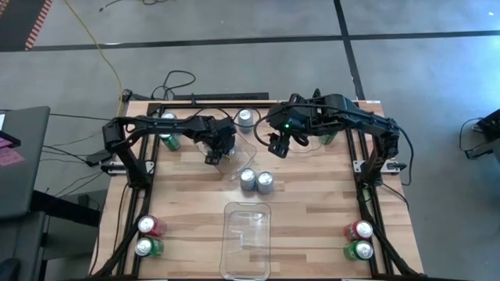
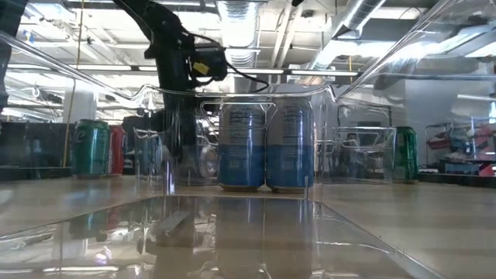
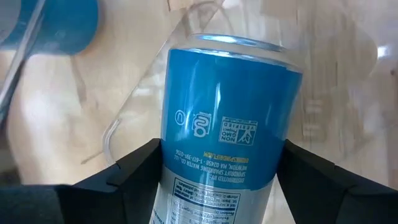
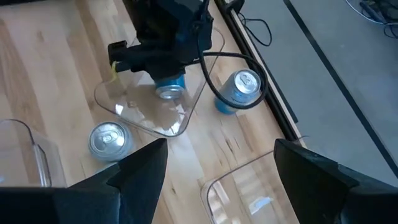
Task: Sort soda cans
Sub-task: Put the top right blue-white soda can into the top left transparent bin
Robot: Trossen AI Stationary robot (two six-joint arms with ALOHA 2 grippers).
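The wooden table [image 1: 312, 211] carries three clear bins. The one that matters is the landmark bin [image 4: 146, 121] lying under the left arm, with a second bin [image 1: 247, 242] well to its near side and a third [image 4: 249, 186] beside it, below the right arm. The left gripper [image 1: 212, 156] hangs over the landmark bin with its fingers pressed to both flanks of a silver-blue can [image 3: 224, 118], so it reads as a grip. That can sits inside the bin's outline, and whether its base touches the bin floor cannot be told. The right gripper [image 4: 219, 149] waits just beside the landmark bin, fingers spread with nothing between them. Three more silver-blue cans stand outside the bin: one [image 4: 239, 90] just past its far edge and a touching pair [image 2: 242, 143] just off its near edge. The red cans [image 1: 150, 225] and green cans [image 1: 144, 248] stand well apart from the bin, toward the table's corners. The step in hand looks like gathering the silver-blue cans into the landmark bin, and this appears to be the first one (no other can lies inside). The next move probably calls for settling the can upright on the bin floor. After that the fingers would spread and lift straight up clear of the thin walls before reaching for the single can beyond the far edge.
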